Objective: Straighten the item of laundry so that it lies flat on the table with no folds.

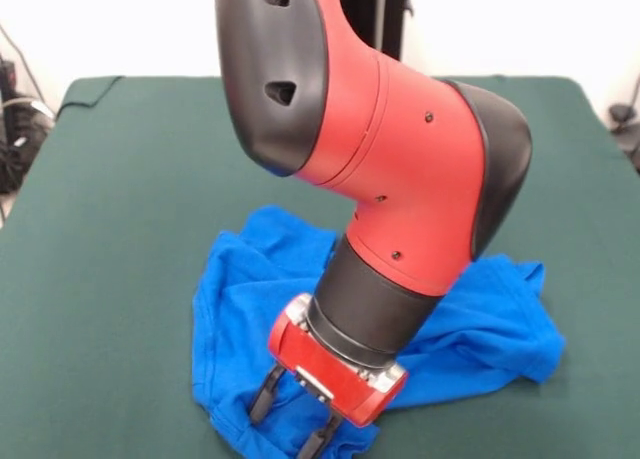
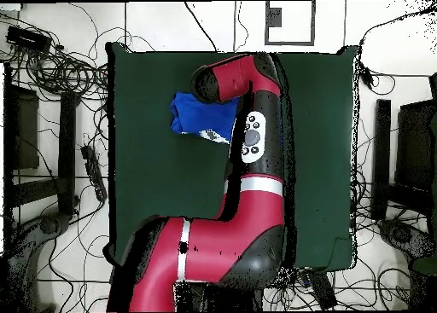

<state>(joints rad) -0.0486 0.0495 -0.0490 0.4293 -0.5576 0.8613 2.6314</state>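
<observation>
— What do you see from the front?

— The shirt [image 1: 470,329] lies crumpled on the green table [image 1: 120,199], near the front edge, about the middle. It's bunched and rumpled, all plain blue on this side, with one lobe spread to the right and another heaped to the left. The arm [image 1: 400,159] comes down over it and hides the middle of the cloth.

— And the pincer?

— The pincer [image 1: 290,419] hangs low over the shirt's near edge. Its two dark fingers [image 1: 266,391] stand apart, spread wide, with blue cloth showing between and under them. Nothing is clamped in them that I can make out; whether the tips touch the fabric, I can't tell.

— Now from overhead?

— The arm [image 2: 256,199] stretches up from the bottom across the table [image 2: 154,182] and bends over at the top. The shirt [image 2: 192,113] is a small blue heap in the table's upper part, left of the arm's bend, partly under it. A bit of pale print shows at its lower right edge. The pincer is hidden beneath the arm here. Cables [image 2: 60,71] lie on the floor beside the table.
</observation>
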